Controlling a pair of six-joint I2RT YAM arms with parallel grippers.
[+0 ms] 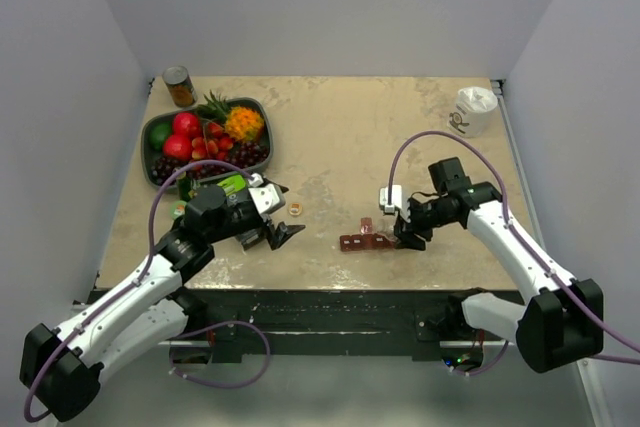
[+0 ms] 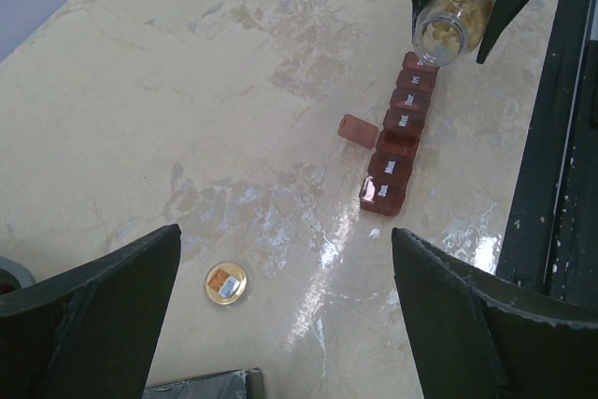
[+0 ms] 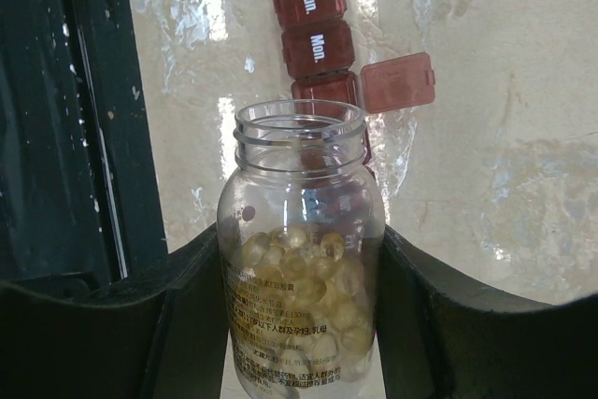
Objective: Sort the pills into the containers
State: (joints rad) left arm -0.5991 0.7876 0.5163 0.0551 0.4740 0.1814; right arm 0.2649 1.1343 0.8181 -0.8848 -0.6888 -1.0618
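Note:
My right gripper [image 1: 408, 237] [image 3: 301, 259] is shut on a small clear bottle [image 3: 299, 277] [image 2: 448, 25] with no cap, part full of pale tan pills [image 3: 308, 287]. The bottle tilts with its mouth toward the containers [image 1: 365, 241] [image 2: 399, 133] [image 3: 316, 25], a dark red-brown strip of day-marked compartments near the table's front edge. One compartment's lid [image 2: 358, 130] [image 3: 399, 81] stands open to the side. My left gripper [image 1: 280, 232] [image 2: 285, 240] hangs open above bare table, left of the strip, holding nothing.
A small gold bottle cap [image 2: 225, 283] [image 1: 294, 209] lies on the table near my left gripper. A grey-green fruit bowl [image 1: 152, 152] and a metal can [image 1: 179, 86] stand at the back left. A white cup [image 1: 473, 110] is back right. A black rail [image 2: 551, 137] edges the table's front.

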